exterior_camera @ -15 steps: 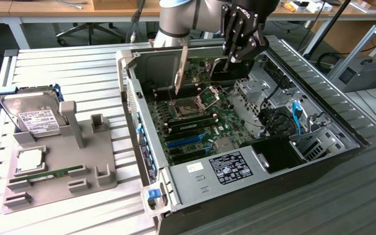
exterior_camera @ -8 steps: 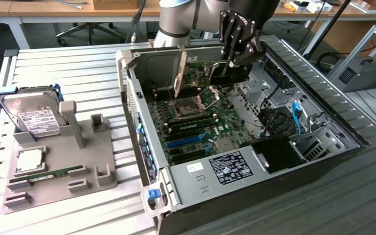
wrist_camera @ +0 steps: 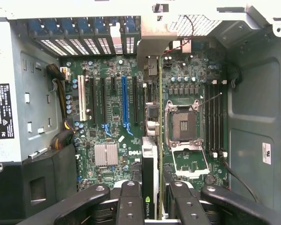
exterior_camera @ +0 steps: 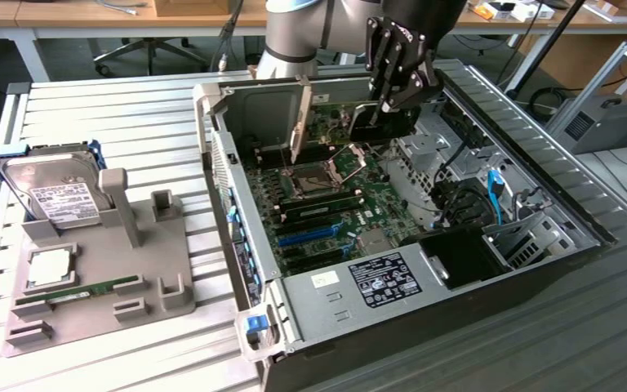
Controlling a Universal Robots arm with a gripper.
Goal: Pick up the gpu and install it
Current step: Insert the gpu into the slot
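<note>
Item 1, tabletop's near corner, exterior view's left: grey holder tray (exterior_camera: 95, 269), containing memory stick (exterior_camera: 79, 291), processor chip (exterior_camera: 50, 268) and upright hard drive (exterior_camera: 58, 192).
Item 2, beyond it: open computer case (exterior_camera: 325, 302), containing motherboard (exterior_camera: 325, 204).
Item 3, case's far end: I see my gripper (exterior_camera: 384, 106) clamped on the gpu (exterior_camera: 362, 131), which stands on edge over the motherboard.
</note>
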